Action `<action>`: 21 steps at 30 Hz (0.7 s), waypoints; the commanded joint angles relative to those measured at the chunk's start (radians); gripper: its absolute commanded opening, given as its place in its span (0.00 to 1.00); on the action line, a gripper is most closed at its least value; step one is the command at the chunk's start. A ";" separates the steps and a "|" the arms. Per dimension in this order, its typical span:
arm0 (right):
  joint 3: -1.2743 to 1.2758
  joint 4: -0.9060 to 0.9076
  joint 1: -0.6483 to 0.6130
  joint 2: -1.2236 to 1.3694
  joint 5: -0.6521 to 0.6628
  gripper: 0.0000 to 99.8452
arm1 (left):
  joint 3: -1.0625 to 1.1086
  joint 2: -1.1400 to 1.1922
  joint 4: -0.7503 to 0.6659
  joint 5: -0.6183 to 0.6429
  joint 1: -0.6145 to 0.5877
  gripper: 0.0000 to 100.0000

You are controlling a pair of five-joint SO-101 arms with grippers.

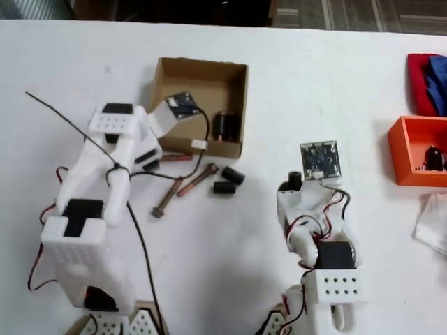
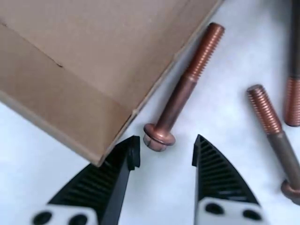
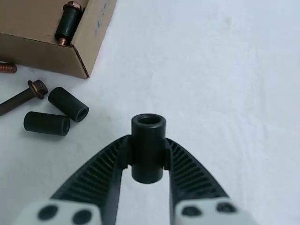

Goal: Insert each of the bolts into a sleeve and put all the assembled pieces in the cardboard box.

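The left tool (image 2: 166,140) stood wide by a bolt (image 2: 187,84) beside the box (image 2: 70,61); stiff, probably slick metal, best pinched mid-shank. The right tool (image 3: 146,143) clamped 1 rigid sleeve (image 3: 148,124).

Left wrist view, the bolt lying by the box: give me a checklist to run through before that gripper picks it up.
1. Left gripper open: ok.
2. Bolt lined up with it: ok, the head lies just past the gap between the fingertips.
3. Room beside the cardboard box: cannot tell; one finger is close to its corner.
4. Neighbouring bolt apart from the target: ok.
5. Right gripper shut on a sleeve for the insertion: ok, and the sleeve's open end is unblocked.
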 commanded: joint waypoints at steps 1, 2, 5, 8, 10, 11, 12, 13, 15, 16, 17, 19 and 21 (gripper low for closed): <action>-0.006 -0.025 0.002 -0.028 -0.011 0.02 | -0.048 -0.003 -0.046 0.002 -0.005 0.21; -0.006 -0.025 0.002 -0.028 -0.011 0.02 | -0.053 0.008 -0.048 0.002 -0.006 0.21; -0.006 -0.025 0.002 -0.028 -0.011 0.02 | -0.053 0.049 -0.041 0.002 -0.005 0.21; -0.006 -0.025 0.005 -0.028 -0.011 0.02 | -0.048 0.074 -0.038 0.002 -0.002 0.21; -0.006 -0.025 0.005 -0.028 -0.011 0.02 | -0.053 0.077 -0.012 -0.006 0.000 0.20; -0.006 -0.025 0.005 -0.028 -0.011 0.02 | -0.053 0.075 0.002 -0.006 0.000 0.20; -0.006 -0.025 0.004 -0.028 -0.011 0.02 | -0.053 0.075 0.018 -0.008 0.002 0.20; -0.006 -0.025 0.004 -0.028 -0.011 0.02 | -0.053 0.075 0.037 -0.012 0.002 0.20; -0.006 -0.025 0.004 -0.028 -0.011 0.02 | -0.053 0.074 0.086 -0.060 0.000 0.19; -0.006 -0.025 0.005 -0.028 -0.011 0.02 | -0.053 0.074 0.112 -0.086 0.000 0.17; -0.006 -0.025 0.007 -0.028 -0.011 0.02 | -0.053 0.074 0.133 -0.103 -0.002 0.14; -0.006 -0.025 0.007 -0.028 -0.011 0.02 | -0.051 0.064 0.176 -0.115 -0.002 0.09; -0.006 -0.025 0.005 -0.028 -0.011 0.02 | -0.042 0.034 0.210 -0.115 -0.002 0.06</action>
